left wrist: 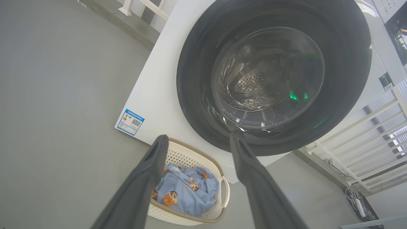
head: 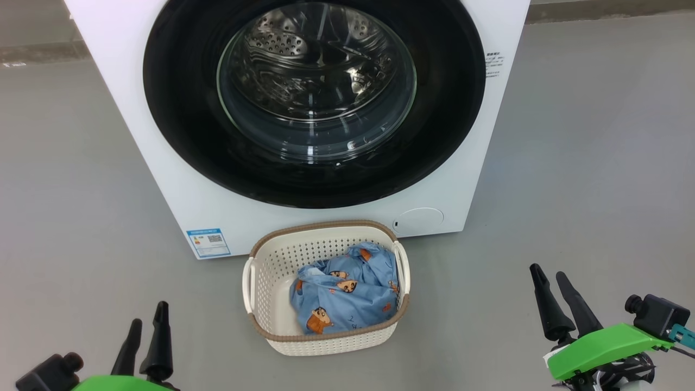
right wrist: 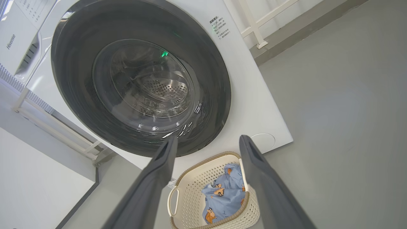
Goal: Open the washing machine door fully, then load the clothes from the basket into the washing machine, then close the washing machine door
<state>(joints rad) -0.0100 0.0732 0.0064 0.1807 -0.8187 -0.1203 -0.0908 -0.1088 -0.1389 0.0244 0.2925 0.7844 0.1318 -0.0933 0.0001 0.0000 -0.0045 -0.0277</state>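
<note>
Clothes [head: 345, 293] lie bunched toward the right side of the basket [head: 271, 260], which stands on the floor [head: 81, 217] just in front of the washing machine [head: 125, 98]; the washing machine door [head: 174, 108] sits closed. My left gripper [head: 148, 317] hangs wide open and empty, well to the basket's left. My right gripper [head: 548, 274] is equally spread and empty, well to its right.

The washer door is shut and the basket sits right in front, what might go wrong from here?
The basket stands close below the washing machine door; a reach for the door may knock it. The door's glossy rim shows no clear handle, so fingers might slip. The clothes lie bunched; part may spill onto the floor.
</note>
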